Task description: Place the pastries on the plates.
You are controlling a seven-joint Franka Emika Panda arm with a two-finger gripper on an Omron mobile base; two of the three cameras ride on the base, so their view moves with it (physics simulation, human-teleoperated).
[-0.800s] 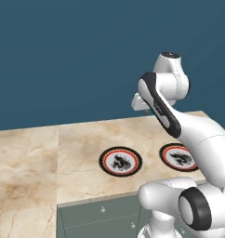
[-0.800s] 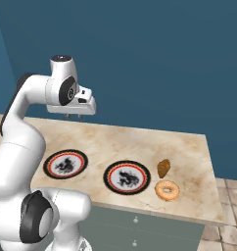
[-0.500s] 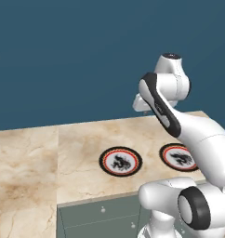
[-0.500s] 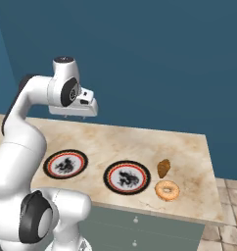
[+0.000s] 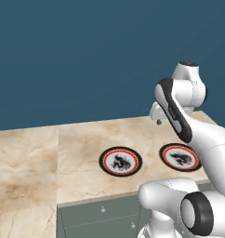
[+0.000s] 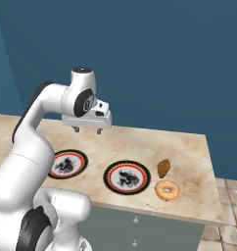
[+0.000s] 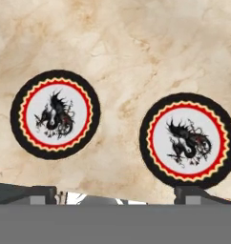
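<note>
Two alike plates with black rim, red ring and a black figure lie side by side on the marble counter: the left plate and the right plate. A golden ring doughnut and a darker brown lump rest on the counter just right of the right plate. My gripper hangs open and empty above the counter behind the plates, pointing down, well left of the pastries.
The marble counter ends at its right edge a short way past the pastries. Grey cabinet drawers sit under its front edge. A dark blue wall rises behind. The counter stretches on to the left.
The hand has come down toward the counter and shifted a little to the right, toward the pastries' side. Plates and pastries have not moved.
</note>
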